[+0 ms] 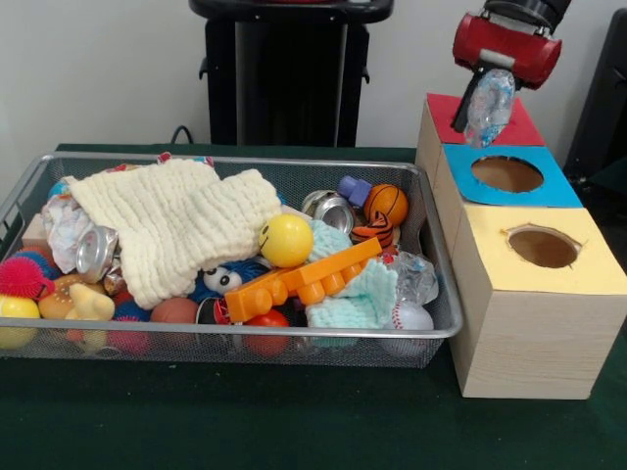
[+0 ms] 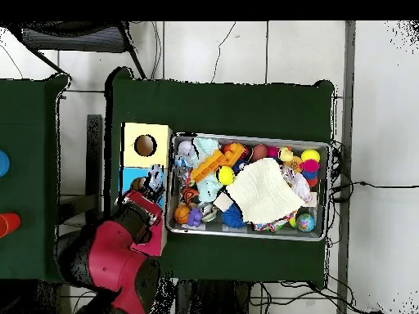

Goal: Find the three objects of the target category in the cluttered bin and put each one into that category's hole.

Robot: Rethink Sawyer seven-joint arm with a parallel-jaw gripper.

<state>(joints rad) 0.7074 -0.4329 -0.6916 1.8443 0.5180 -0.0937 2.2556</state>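
The gripper (image 1: 487, 103) pinches a crumpled piece of clear plastic (image 1: 490, 106), hanging it above the wooden box, over the blue top. Another clear plastic piece (image 1: 419, 276) lies in the wire bin (image 1: 443, 284) at its end nearest the box, beside a baseball (image 1: 410, 315) and a mint cloth (image 1: 364, 299).

crinkled clear plastic piece (image 1: 490, 106) hanging above the blue-topped hole (image 1: 506, 173); another (image 1: 419, 276) in the mesh bin's (image 1: 443, 328) right end.
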